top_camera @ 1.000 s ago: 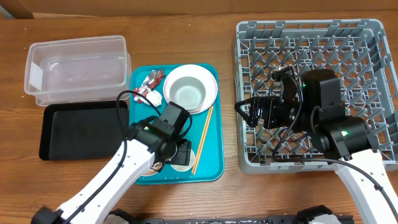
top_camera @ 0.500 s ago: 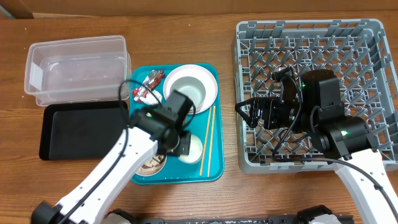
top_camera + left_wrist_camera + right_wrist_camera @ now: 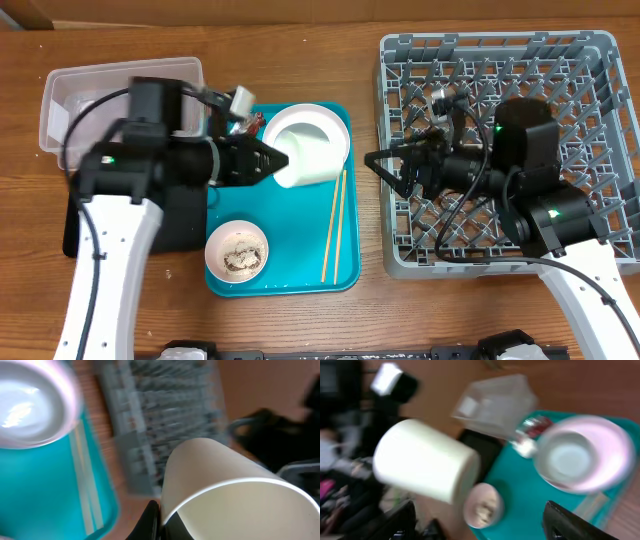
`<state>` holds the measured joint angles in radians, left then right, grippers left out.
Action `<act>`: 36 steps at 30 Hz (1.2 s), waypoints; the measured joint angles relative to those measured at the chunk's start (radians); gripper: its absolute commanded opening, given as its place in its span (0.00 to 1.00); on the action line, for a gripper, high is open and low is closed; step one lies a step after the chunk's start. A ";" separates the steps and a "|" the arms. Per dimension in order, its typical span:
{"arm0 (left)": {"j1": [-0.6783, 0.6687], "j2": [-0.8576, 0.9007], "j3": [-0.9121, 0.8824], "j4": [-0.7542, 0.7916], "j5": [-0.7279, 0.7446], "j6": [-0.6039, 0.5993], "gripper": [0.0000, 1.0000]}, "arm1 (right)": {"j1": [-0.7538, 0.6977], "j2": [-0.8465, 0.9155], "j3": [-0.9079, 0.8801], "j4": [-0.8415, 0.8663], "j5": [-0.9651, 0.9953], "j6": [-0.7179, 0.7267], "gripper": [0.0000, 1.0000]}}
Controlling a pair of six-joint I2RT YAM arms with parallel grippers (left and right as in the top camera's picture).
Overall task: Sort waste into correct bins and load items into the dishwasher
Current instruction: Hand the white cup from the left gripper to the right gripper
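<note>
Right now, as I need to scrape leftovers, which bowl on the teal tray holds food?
The small pinkish-white bowl standing alone, brownish scraps inside; the grey bowl on the pale pink round plate looks empty.

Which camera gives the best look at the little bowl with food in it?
Overhead: the small bowl sits sharp and unobstructed on the teal tray, scraps visible inside. The right wrist view shows it blurred; the left wrist view misses it.
</note>
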<state>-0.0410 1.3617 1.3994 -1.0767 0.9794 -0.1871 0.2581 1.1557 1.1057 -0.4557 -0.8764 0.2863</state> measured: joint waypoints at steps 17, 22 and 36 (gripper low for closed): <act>0.019 0.003 0.000 0.061 0.534 0.042 0.04 | 0.160 0.002 0.004 0.360 -0.227 0.150 0.87; -0.021 0.003 0.000 0.061 0.500 0.042 0.04 | 0.177 0.002 0.004 0.391 -0.232 0.172 0.82; -0.058 0.004 0.003 0.070 0.436 0.060 1.00 | 0.227 0.012 0.004 0.391 -0.204 0.190 0.60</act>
<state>-0.0990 1.3655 1.4021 -1.0065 1.4158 -0.1268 0.4847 1.1679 1.1099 -0.0647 -1.0809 0.4763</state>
